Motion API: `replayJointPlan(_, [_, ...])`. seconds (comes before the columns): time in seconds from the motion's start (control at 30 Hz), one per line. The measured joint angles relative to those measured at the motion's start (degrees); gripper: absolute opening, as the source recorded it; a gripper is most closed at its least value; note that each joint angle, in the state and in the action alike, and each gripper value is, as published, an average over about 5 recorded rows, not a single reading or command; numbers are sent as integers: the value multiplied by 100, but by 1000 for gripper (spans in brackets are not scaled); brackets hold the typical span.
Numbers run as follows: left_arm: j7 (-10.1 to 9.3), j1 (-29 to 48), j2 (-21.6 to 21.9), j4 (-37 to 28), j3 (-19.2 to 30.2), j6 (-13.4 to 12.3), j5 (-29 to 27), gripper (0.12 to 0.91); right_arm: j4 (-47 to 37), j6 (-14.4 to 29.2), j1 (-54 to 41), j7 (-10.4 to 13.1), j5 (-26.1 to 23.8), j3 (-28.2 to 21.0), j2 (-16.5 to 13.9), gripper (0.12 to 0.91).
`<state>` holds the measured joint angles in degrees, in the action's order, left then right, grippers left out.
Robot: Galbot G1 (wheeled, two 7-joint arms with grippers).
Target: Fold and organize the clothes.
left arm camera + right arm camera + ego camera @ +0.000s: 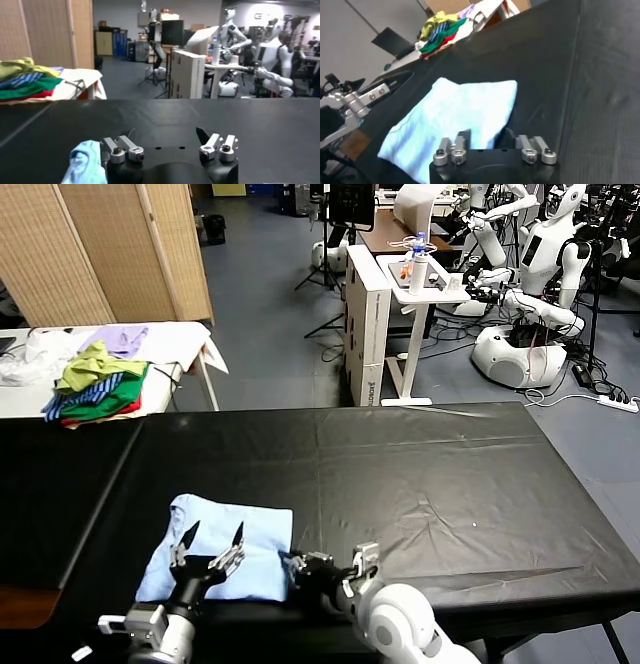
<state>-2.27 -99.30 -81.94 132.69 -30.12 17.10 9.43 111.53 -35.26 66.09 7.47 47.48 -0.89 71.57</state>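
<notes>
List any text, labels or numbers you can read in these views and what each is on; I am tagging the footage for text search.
No text can be read in any view.
T-shirt: folded on the black table, only plain light-blue cloth shows, no lettering.
White cabinet: faint dark marks low on its side, too small to read.
Back wall in the left wrist view: pale lettering, too blurred to read.

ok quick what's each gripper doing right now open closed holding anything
Left gripper: open above the folded T-shirt, holding nothing.
Right gripper: partly open and closing at the T-shirt's near right edge; whether it pinches the cloth cannot be told.
</notes>
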Motion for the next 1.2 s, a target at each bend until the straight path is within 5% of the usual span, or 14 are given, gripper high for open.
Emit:
replayJointPlan(0.67, [-69, 101, -131, -225, -2, -72, 53, 907, 565, -599, 481, 32, 106, 1845, -1284, 146])
replayJointPlan(0.77, [-143, 103, -127, -242, 24, -89, 156, 907, 639, -684, 511, 5, 43, 2028, -1407, 236])
replayJointPlan(1.1, [-188, 54, -21, -272, 19, -233, 373, 907, 896, -693, 724, 10, -219, 2416, -1650, 834])
replayJointPlan(1.2, [-171, -11, 14, -315, -24, -443, 348, 907, 983, -693, 826, 9, -362, 2521, -1661, 896])
